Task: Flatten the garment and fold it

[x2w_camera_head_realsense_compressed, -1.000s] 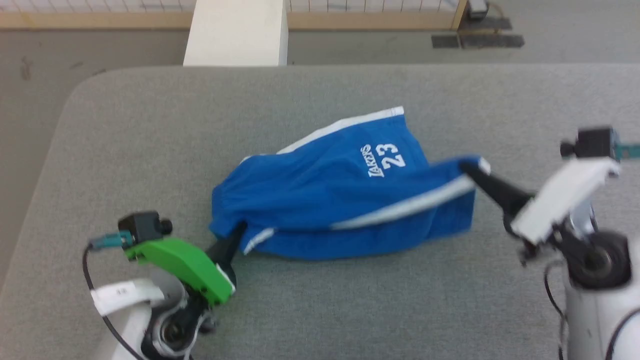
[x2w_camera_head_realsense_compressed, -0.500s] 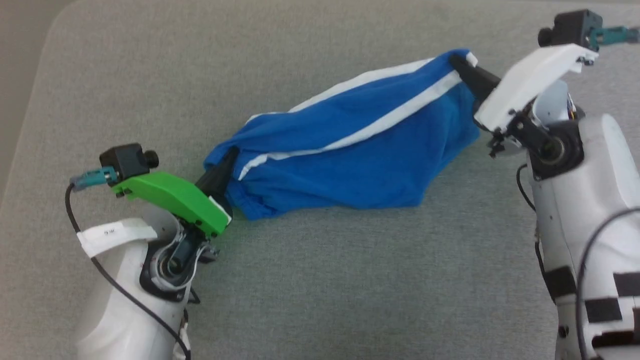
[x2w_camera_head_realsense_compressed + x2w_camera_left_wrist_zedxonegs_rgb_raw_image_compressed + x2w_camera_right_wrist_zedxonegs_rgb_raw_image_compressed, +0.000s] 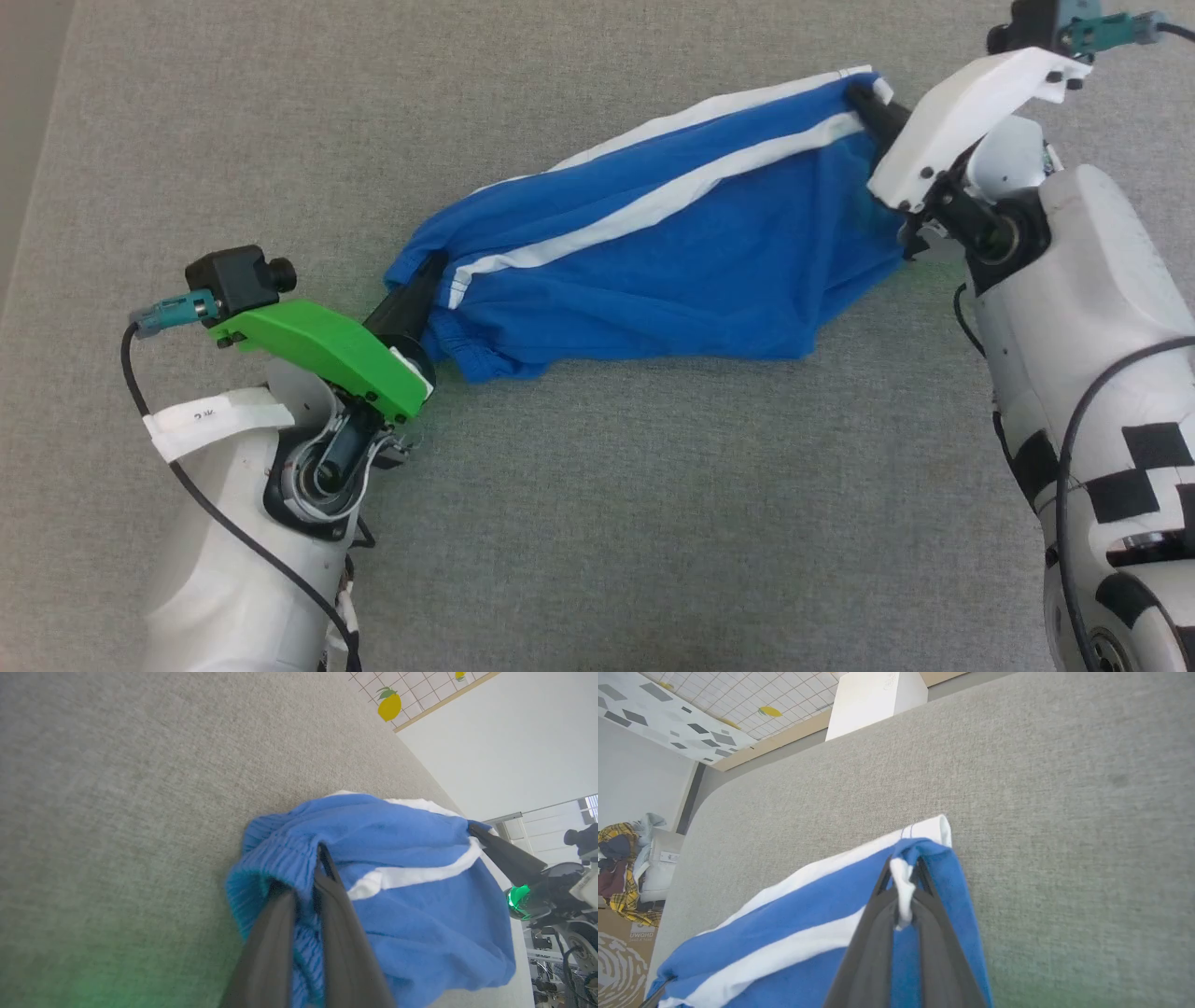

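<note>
The garment [image 3: 672, 271], bright blue shorts with white side stripes, lies stretched between my two grippers on the grey table [image 3: 607, 523]. My left gripper [image 3: 425, 280] is shut on the gathered waistband end at the lower left; in the left wrist view the fingers [image 3: 275, 933] pinch the ribbed blue band of the garment [image 3: 420, 914]. My right gripper [image 3: 864, 98] is shut on the white-striped leg hem at the upper right. In the right wrist view the right gripper [image 3: 903, 882] pinches the white stripe of the garment [image 3: 808, 905]. The lettering is hidden.
The grey padded table's left edge [image 3: 37, 168] runs down the head view's left side. A white box [image 3: 873, 700] stands beyond the far table edge. A pile of clothes [image 3: 621, 868] lies on the floor to the side.
Both grippers lowered and stretched the garment, turning it so the lettering is hidden. The right gripper moved down and away. The head camera tilted down, so the far edge left view.
</note>
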Motion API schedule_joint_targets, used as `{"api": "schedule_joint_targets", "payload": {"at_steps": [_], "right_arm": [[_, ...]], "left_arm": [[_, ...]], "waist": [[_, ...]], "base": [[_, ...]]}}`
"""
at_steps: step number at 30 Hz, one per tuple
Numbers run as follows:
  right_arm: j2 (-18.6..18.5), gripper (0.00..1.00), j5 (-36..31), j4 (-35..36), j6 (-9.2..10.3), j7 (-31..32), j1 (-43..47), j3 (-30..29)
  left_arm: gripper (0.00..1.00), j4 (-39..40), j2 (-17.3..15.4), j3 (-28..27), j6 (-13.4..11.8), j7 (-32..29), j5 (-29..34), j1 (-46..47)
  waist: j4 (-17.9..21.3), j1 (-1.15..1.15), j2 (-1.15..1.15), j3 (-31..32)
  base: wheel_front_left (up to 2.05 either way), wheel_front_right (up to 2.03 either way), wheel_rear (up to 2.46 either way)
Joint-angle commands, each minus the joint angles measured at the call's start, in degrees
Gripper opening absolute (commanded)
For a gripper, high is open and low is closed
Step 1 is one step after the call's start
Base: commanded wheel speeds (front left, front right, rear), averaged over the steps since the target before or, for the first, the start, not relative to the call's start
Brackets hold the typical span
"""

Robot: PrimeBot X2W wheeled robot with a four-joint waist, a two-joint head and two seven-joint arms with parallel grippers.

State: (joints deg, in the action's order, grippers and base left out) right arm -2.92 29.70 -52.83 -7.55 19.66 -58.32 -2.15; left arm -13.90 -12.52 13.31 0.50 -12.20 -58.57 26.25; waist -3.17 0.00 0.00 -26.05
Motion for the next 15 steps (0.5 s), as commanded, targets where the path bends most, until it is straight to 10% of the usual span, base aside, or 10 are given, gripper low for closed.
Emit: {"api": "schedule_joint_targets", "payload": {"at_steps": [1,2,3,4,15], "right_arm": [[0.0,0.00,0.1,-1.3,0.06,-0.2,-1.3,0.7],[0.0,0.00,0.8,-2.1,0.06,-0.2,-1.6,1.2],[0.0,0.29,1.8,-2.7,0.06,-0.2,-1.9,1.9],[0.0,0.98,2.6,-3.1,0.06,-0.3,-2.1,2.7],[0.0,1.00,9.4,-1.1,0.06,-3.4,-0.4,8.8]], "left_arm": [[0.00,-0.8,0.0,-0.3,0.2,0.2,0.1,0.5],[0.20,-0.8,0.0,-0.3,0.2,0.2,0.0,0.5],[0.75,-0.8,0.0,-0.4,0.1,0.1,-0.2,0.4],[1.00,-0.8,0.0,-0.5,0.0,0.1,-0.3,0.3],[1.00,4.9,-2.5,-1.3,-2.3,-0.4,0.4,-4.0]], "waist": [[0.0,0.00,0.00,0.1],[-0.1,0.00,0.00,0.1],[0.0,0.00,0.00,0.3],[0.0,0.00,0.00,0.4],[0.5,0.00,0.00,6.7]], "base": [[0.00,0.00,0.00],[0.00,0.00,0.00],[0.00,0.00,0.00],[0.00,0.00,0.00],[0.00,0.00,0.00]]}}
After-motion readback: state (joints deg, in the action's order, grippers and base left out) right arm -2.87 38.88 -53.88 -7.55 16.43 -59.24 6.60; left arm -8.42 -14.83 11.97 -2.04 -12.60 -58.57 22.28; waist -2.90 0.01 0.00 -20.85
